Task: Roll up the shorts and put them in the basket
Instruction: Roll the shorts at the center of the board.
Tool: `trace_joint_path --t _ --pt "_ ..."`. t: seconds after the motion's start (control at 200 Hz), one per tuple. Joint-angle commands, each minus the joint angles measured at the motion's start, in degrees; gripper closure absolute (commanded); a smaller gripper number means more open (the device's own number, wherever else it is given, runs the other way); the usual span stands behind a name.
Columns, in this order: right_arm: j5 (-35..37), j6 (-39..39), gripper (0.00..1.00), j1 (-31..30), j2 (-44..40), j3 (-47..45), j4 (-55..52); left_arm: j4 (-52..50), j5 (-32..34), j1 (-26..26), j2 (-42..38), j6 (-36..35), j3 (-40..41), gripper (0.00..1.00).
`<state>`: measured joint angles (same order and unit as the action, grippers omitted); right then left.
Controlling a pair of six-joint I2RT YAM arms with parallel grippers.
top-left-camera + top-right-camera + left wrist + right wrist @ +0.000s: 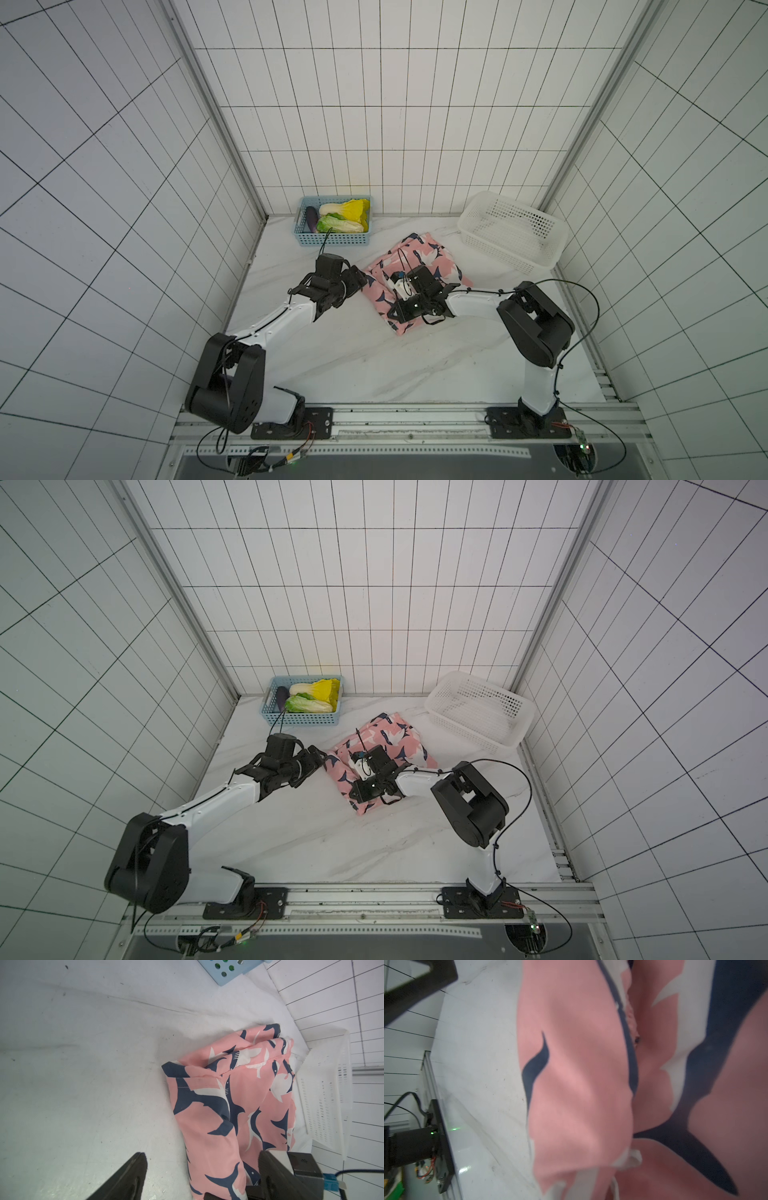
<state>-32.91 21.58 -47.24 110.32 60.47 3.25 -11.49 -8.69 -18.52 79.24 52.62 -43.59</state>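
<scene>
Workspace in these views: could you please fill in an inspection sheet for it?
Surface: white marbled table, small dark specks.
Job's things: the shorts lie folded in layers mid-table, not yet a tight roll.
Clutter: blue basket holding vegetables; white basket at the back.
Tools: left tool open at the shorts' edge; right tool shut, down on the shorts, grip hidden.
Cables: black cable loops off the right arm.
Surroundings: tiled walls on three sides.

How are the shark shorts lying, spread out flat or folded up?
Folded up. The shorts lie on the table as a layered bundle; the left wrist view shows one layer doubled over another.
</scene>
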Motion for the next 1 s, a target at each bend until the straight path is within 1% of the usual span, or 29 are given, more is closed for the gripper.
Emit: trace_joint_path --t 0.0,0.085,0.145,0.255,0.45,0.515,0.584,0.664,0.709,0.779,0.829,0.914,0.949,0.994 --pt "-10.06 7.34 1.00 0.76 2.88 -3.31 7.30 12.17 -4.04 0.75 2.41 0.85 5.14 0.10" --pt "-12.60 11.60 1.00 1.91 4.32 -5.14 12.83 22.62 -7.00 1.13 5.29 3.15 8.48 0.09" --pt "-13.14 13.93 1.00 2.61 5.12 -6.38 16.23 26.65 -8.22 1.21 7.90 4.03 8.96 0.09" --pt "-14.24 16.61 1.00 3.71 6.75 -7.29 20.10 29.21 -7.99 1.04 11.31 3.98 8.27 0.09" --pt "-15.38 17.18 1.00 4.35 8.58 -7.15 20.73 35.78 -9.06 0.45 17.32 4.11 5.95 0.09" --pt "-15.69 17.26 1.00 4.57 8.60 -7.20 20.77 36.41 -10.61 0.37 20.45 4.60 4.27 0.12" --pt "-15.63 17.26 1.00 4.86 8.21 -7.55 20.83 39.65 -12.29 0.57 23.48 6.14 3.78 0.18" --pt "-15.66 17.30 1.00 5.11 7.64 -7.91 20.68 43.08 -14.32 0.90 26.25 8.37 3.48 0.27" --pt "-15.99 17.03 1.00 5.16 7.42 -7.67 19.86 43.22 -15.29 0.95 27.27 8.67 2.59 0.38" --pt "-15.44 15.64 0.92 5.23 6.66 -7.17 17.03 42.62 -15.91 0.95 27.81 8.95 1.56 0.60" --pt "-14.57 13.68 0.85 5.21 5.43 -6.73 13.66 42.35 -15.67 0.97 27.57 8.67 1.26 0.75" --pt "-11.09 9.45 0.71 5.23 1.75 -6.42 6.49 43.00 -16.35 0.86 26.73 7.91 1.08 0.93" --pt "-9.72 7.33 0.68 5.14 0.04 -6.33 3.31 42.46 -16.98 0.79 26.35 7.66 0.69 1.00" --pt "-7.76 5.01 0.65 5.13 -2.25 -5.77 -1.30 40.92 -17.02 0.71 25.64 7.23 0.16 1.00"
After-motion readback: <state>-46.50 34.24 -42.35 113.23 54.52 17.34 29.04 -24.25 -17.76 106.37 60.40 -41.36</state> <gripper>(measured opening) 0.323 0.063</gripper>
